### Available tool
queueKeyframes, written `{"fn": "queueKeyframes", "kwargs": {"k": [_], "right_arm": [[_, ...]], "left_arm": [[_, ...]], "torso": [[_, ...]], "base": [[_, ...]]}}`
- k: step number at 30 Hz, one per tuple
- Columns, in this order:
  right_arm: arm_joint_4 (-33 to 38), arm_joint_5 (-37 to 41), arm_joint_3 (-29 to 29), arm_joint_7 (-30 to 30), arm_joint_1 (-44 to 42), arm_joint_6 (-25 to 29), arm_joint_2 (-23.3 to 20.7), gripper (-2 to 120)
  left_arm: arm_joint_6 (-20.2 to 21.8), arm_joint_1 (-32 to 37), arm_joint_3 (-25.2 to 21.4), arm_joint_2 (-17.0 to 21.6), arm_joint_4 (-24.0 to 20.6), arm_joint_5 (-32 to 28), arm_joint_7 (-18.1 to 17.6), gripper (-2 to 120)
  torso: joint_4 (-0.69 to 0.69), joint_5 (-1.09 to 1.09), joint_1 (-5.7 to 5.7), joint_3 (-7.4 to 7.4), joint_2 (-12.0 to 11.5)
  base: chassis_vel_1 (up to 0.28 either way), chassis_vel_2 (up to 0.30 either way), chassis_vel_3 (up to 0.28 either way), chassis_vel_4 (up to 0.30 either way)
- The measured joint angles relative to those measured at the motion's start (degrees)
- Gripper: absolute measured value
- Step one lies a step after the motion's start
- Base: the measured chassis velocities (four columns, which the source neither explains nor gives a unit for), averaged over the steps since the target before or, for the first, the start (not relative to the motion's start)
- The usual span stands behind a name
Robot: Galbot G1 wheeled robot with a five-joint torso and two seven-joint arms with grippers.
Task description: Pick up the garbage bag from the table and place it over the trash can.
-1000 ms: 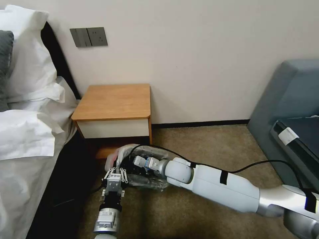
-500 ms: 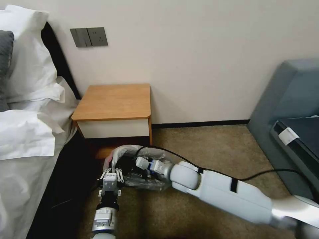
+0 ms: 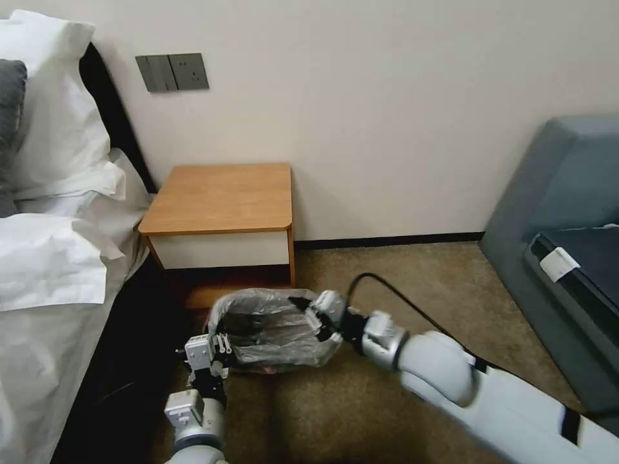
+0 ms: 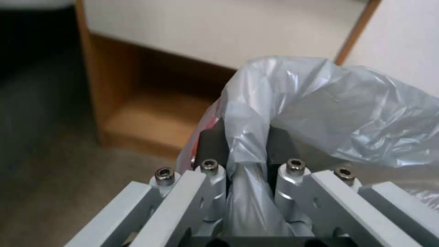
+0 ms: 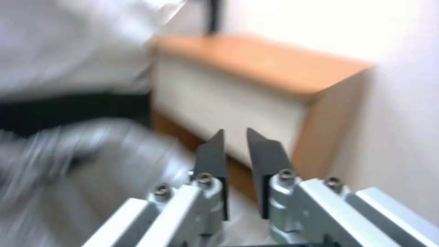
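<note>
My right arm [image 3: 490,399] is a chain of smooth white shells with rounded grey-white joints, a black band across one shell and a black cable [image 3: 400,299] looping off the wrist. A short silver cuff and a dark collar sit ahead of its gripper [image 3: 320,311]. My left arm [image 3: 193,419] ends in stacked silver blocks, one carrying a small label. In the wrist views both grippers show white angular linkage bars, silver knuckles with hex-socket screws [image 4: 295,164], and dark grey fingers [image 5: 265,154] tapering to pointed tips.
</note>
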Motion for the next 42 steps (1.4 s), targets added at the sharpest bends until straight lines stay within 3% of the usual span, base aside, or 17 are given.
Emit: {"fn": "queueKeyframes", "kwargs": {"k": [1,2,5,9,21,25,33,36,42], "right_arm": [[1.1,1.7,3.6,0.7,-2.2,0.0,1.5,20],[1.1,1.7,3.6,0.7,-2.2,0.0,1.5,20],[3.4,6.2,13.3,2.0,-8.9,0.1,5.4,35],[3.9,7.7,17.6,2.1,-11.9,0.5,7.2,48],[4.2,8.3,20.8,1.7,-15.5,0.3,10.9,93],[4.2,7.9,20.8,1.5,-15.7,0.3,11.2,99],[4.1,7.6,20.5,1.1,-15.7,0.3,11.4,100],[4.0,7.3,20.2,0.8,-15.6,0.4,11.6,100],[3.8,6.7,19.9,0.5,-15.7,0.4,11.7,100]], "left_arm": [[1.3,-0.2,-0.2,0.1,-0.3,-2.0,0.0,10],[1.3,-0.2,-0.2,0.1,-0.3,-2.0,0.0,10],[4.1,-0.5,-0.9,0.6,0.1,-6.5,1.0,10],[5.0,-1.2,-1.0,0.7,2.0,-9.1,2.3,10],[2.8,-2.5,-0.8,0.4,7.8,-7.3,5.7,10],[2.7,-2.3,-0.9,0.5,8.2,-7.2,6.0,10],[1.4,-1.8,-0.8,0.3,9.4,-6.9,6.3,36],[0.8,-1.6,-0.7,0.1,9.7,-6.8,6.1,53],[0.0,-1.3,-0.7,0.0,9.7,-6.4,5.8,70]], "torso": [[0.00,0.01,0.00,0.00,0.0],[0.00,0.01,0.00,0.00,0.0],[-0.02,0.00,0.00,0.00,0.0],[-0.02,0.00,0.00,0.00,0.0],[-0.01,0.00,0.00,0.00,0.0],[0.00,0.00,0.00,0.00,0.0],[0.00,0.00,0.00,0.00,0.0],[0.00,0.00,0.00,0.00,0.0],[-0.01,0.00,0.00,0.00,0.0]], "base": [[0.000,0.000,0.000,0.000],[0.000,0.000,0.000,0.000],[0.000,0.000,0.000,0.000],[0.000,0.000,0.000,0.000],[0.000,0.000,0.000,0.000],[0.000,0.000,0.000,0.000],[0.000,0.000,0.000,0.000],[0.000,0.000,0.000,0.000],[0.000,0.000,0.000,0.000]]}}
